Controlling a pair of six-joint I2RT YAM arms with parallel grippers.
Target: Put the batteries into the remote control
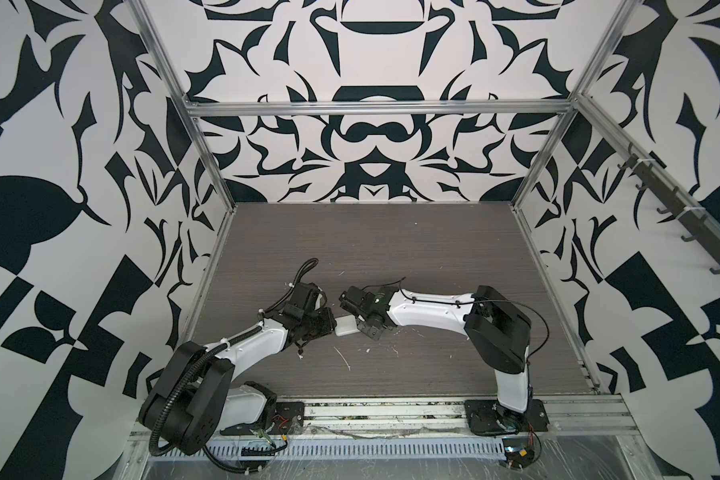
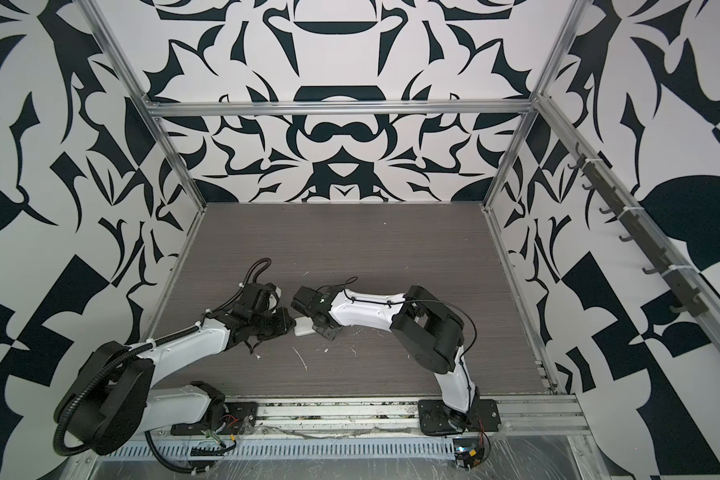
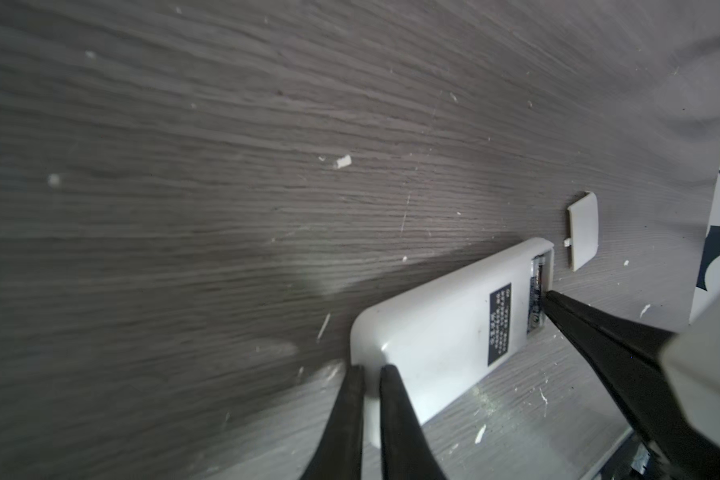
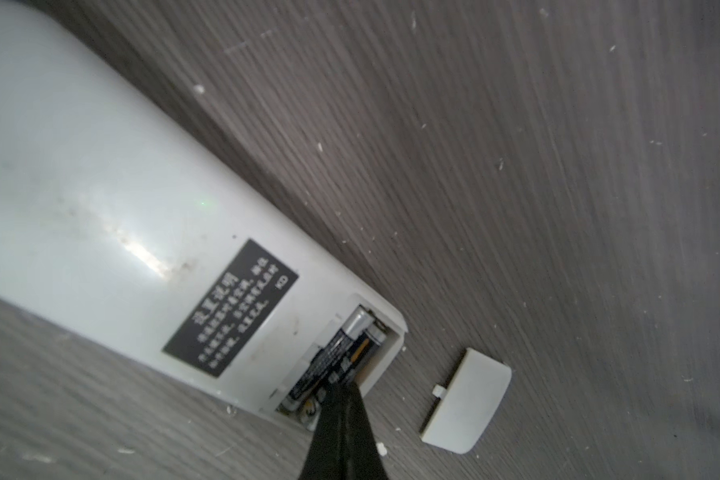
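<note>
The remote control (image 4: 100,199) lies back up on the table, black label showing, its battery bay open at one end. In both top views it is a white slab (image 1: 347,326) (image 2: 305,327) between my two grippers. Two batteries (image 4: 346,345) lie side by side in the bay, also glimpsed in the left wrist view (image 3: 535,291). My right gripper (image 4: 341,384) is shut, and its joined tips rest on the batteries. My left gripper (image 3: 371,370) is shut to a narrow slit, its tips against the remote's opposite end (image 3: 391,345); nothing is held.
The loose white cover plate (image 4: 466,403) (image 3: 582,230) lies flat on the table just past the remote's open end. White scraps and flecks (image 1: 341,357) dot the grey wood-grain tabletop (image 1: 391,249). Patterned walls and aluminium rails enclose the table.
</note>
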